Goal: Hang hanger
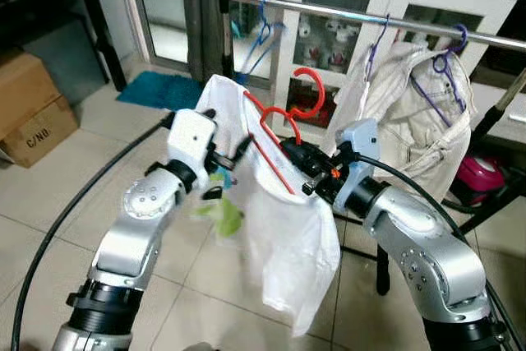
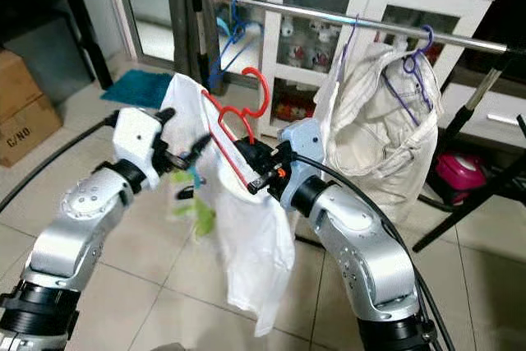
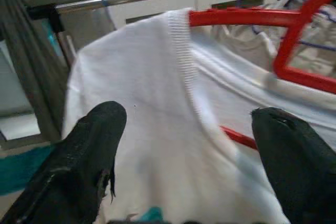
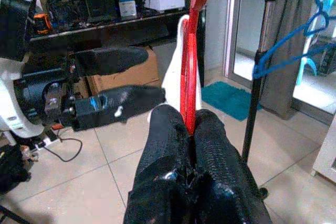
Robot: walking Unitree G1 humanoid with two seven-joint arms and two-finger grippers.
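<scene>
In front of the metal rail, the left eye view shows a red hanger carrying a white shirt, held up below the rail with its hook not on it. The right gripper pinches the hanger's lower arm; the left gripper sits at the shirt's shoulder. A beige garment hangs on a purple hanger further along the rail, and a blue hanger hangs near the pole.

In the left wrist view, the left fingers are spread apart with the white shirt between them, not gripping it.

In the right wrist view, the right fingers press together on the red hanger's thin bar.
</scene>
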